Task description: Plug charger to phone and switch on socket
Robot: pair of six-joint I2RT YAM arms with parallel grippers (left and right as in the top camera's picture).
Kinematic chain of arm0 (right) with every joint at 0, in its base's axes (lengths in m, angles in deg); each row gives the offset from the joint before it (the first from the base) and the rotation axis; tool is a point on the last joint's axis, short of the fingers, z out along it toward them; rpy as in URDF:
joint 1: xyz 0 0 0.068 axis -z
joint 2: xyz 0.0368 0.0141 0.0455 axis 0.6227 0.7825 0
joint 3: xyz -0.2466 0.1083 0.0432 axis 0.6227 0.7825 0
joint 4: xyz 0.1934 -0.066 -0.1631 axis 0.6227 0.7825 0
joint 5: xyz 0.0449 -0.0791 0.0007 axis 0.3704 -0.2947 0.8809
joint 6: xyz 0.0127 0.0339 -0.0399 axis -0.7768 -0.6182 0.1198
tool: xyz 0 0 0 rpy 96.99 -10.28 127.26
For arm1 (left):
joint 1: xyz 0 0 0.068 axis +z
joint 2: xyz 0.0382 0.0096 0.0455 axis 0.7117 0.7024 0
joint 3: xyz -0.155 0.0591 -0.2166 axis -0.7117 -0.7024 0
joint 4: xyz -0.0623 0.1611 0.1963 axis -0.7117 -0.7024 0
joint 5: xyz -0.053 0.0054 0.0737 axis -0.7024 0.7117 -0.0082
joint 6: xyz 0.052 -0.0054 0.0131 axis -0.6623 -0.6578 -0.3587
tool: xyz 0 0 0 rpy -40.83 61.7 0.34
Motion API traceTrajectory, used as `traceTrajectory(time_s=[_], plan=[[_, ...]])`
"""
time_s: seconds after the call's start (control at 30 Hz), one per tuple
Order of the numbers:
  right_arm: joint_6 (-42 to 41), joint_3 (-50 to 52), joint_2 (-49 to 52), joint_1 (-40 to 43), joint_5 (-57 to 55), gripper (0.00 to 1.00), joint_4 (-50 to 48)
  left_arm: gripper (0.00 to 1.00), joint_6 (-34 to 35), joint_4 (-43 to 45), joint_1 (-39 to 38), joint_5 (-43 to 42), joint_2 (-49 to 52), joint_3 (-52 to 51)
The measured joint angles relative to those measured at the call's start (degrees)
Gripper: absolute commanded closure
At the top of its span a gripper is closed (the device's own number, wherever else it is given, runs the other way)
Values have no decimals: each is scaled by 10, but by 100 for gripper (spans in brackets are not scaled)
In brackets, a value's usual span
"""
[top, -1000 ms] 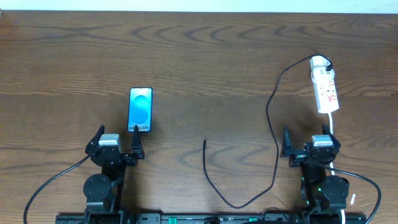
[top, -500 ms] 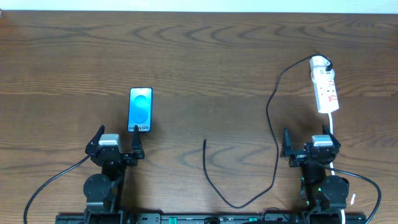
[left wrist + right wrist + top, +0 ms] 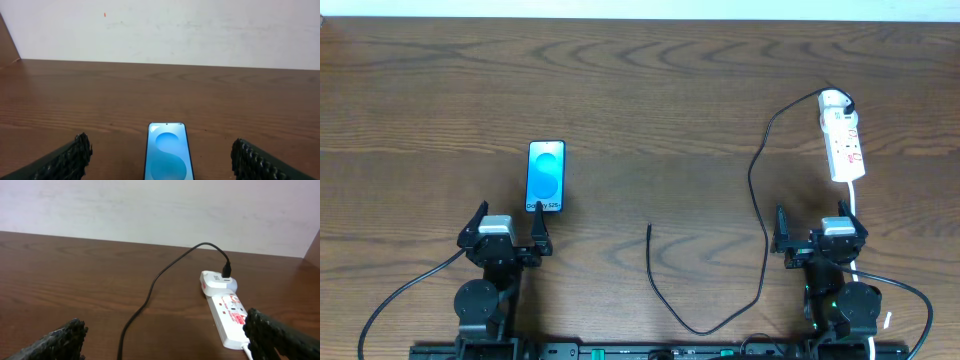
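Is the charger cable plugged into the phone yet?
No, unplugged. The free end of the charger lies on the table, apart from the phone.

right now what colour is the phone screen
Bright blue with a lighter circle; the phone shows best in the left wrist view.

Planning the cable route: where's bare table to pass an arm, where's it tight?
Bare dark wooden tabletop lies between the blue-screened black phone and the thin black charger cable, and along the far edge. Crowded at right: cable, white power strip and its thick white cord.
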Motion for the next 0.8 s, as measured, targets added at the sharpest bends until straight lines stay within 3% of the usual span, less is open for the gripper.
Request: traceTrajectory(time_s=[0.8], plan=[[0, 0, 0, 0, 0, 1, 0, 9, 2, -30, 0, -9, 49, 65]])
